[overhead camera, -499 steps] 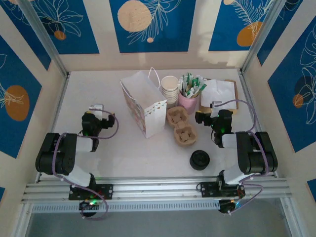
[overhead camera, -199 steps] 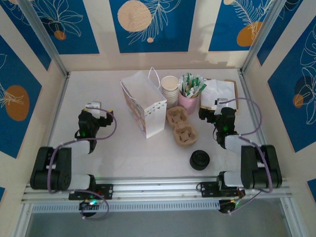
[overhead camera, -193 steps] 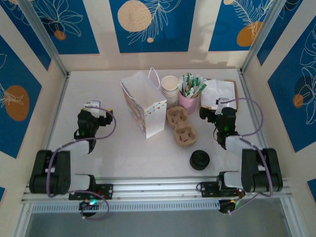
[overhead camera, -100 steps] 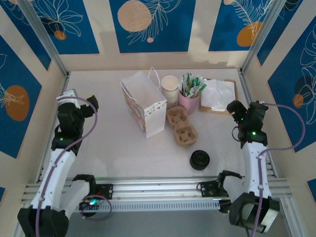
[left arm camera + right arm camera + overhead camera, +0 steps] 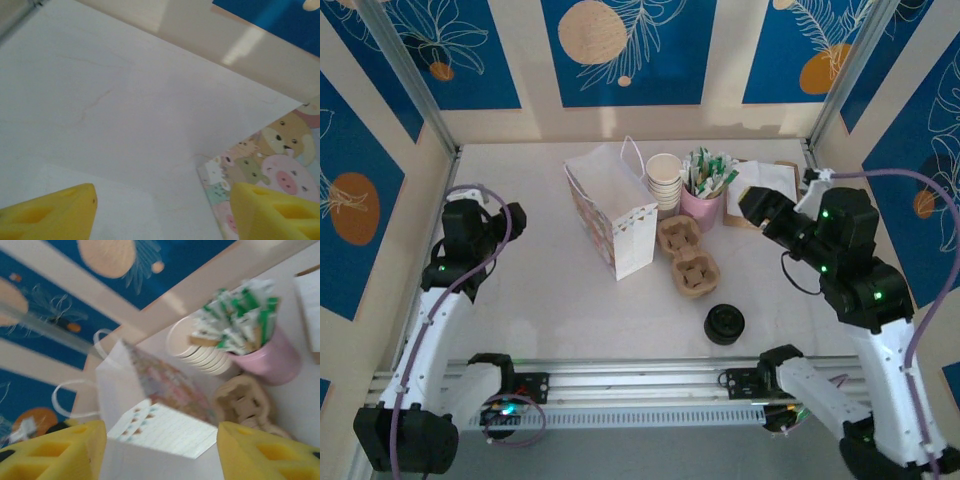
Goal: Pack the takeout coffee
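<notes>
The takeout coffee [image 5: 724, 324] stands at the front right of the table, seen from above as a round black lid. A white patterned paper bag [image 5: 615, 218] stands open in the middle, with a cardboard cup carrier [image 5: 687, 256] just to its right. My left gripper [image 5: 511, 221] hangs open over bare table left of the bag [image 5: 272, 160], its yellow fingertips [image 5: 55, 212] far apart. My right gripper [image 5: 758, 206] is raised at the right and open. It points toward the bag [image 5: 150, 410] and carrier [image 5: 245, 400], with nothing between its pads [image 5: 60, 447].
A stack of cream paper cups [image 5: 664, 180] and a pink cup of sachets [image 5: 702, 203] stand behind the carrier. A clipboard with white paper [image 5: 772, 177] lies at the back right. Walls close in the table on three sides.
Both arms have unfolded and risen from their low rest pose. The left gripper now hangs left of the bag. The right arm has lifted high and swung its gripper toward the pink cup.
</notes>
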Available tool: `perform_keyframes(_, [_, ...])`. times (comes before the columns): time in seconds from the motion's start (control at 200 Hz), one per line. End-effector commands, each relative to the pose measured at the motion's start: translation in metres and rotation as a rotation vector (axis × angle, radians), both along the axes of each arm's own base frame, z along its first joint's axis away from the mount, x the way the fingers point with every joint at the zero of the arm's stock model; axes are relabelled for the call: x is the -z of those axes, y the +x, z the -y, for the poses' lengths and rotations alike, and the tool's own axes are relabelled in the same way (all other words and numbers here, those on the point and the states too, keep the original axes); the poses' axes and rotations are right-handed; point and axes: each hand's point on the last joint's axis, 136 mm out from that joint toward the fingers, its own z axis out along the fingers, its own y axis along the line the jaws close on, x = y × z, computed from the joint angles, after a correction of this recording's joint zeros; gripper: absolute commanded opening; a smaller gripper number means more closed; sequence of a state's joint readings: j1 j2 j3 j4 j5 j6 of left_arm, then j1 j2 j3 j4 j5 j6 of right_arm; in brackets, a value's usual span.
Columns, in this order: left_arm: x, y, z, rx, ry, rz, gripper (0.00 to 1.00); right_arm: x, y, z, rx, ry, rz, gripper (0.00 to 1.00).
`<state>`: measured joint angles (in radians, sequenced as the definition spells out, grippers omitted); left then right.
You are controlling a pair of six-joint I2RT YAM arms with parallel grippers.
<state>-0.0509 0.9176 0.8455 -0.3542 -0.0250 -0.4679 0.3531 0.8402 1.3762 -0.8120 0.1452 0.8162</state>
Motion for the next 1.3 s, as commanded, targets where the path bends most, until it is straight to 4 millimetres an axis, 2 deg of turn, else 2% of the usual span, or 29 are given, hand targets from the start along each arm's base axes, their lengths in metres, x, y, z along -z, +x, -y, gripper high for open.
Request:
perform_keyframes(0.0, [-0.009,-0.002,0.015,0.052,-0.080,0.009,0.65,0.015,0.014,-0.019,0.067,-0.050,-0.096,0.51])
perform_keyframes(0.085, [-0.005,-0.001,0.018,0.058,-0.094,-0.010,0.62,0.015,0.026,-0.044,0.094,-0.058,-0.128,0.50])
perform_keyframes(0.16, [-0.005,0.000,0.016,0.048,-0.095,-0.017,0.61,0.021,0.038,-0.057,0.176,-0.030,-0.199,0.49])
perform_keyframes(0.285, [-0.002,-0.001,0.011,0.017,-0.090,-0.029,0.60,0.040,0.058,-0.067,0.325,-0.017,-0.353,0.48])
perform_keyframes(0.365, [-0.001,-0.001,0.010,0.012,-0.080,-0.035,0.59,0.050,0.074,-0.079,0.358,-0.018,-0.383,0.47])
perform_keyframes(0.435, [-0.002,-0.002,0.008,0.001,-0.073,-0.037,0.59,0.057,0.087,-0.086,0.379,0.003,-0.412,0.41])
perform_keyframes(0.725, [0.003,-0.001,0.005,-0.021,-0.075,-0.049,0.55,0.090,0.126,-0.093,0.450,0.032,-0.534,0.36])
perform_keyframes(1.025, [0.007,0.000,0.003,-0.035,-0.076,-0.068,0.53,0.117,0.160,-0.116,0.437,-0.007,-0.597,0.36])
perform_keyframes(1.296, [0.007,0.000,0.004,-0.032,-0.081,-0.068,0.52,0.136,0.181,-0.117,0.469,-0.050,-0.633,0.37])
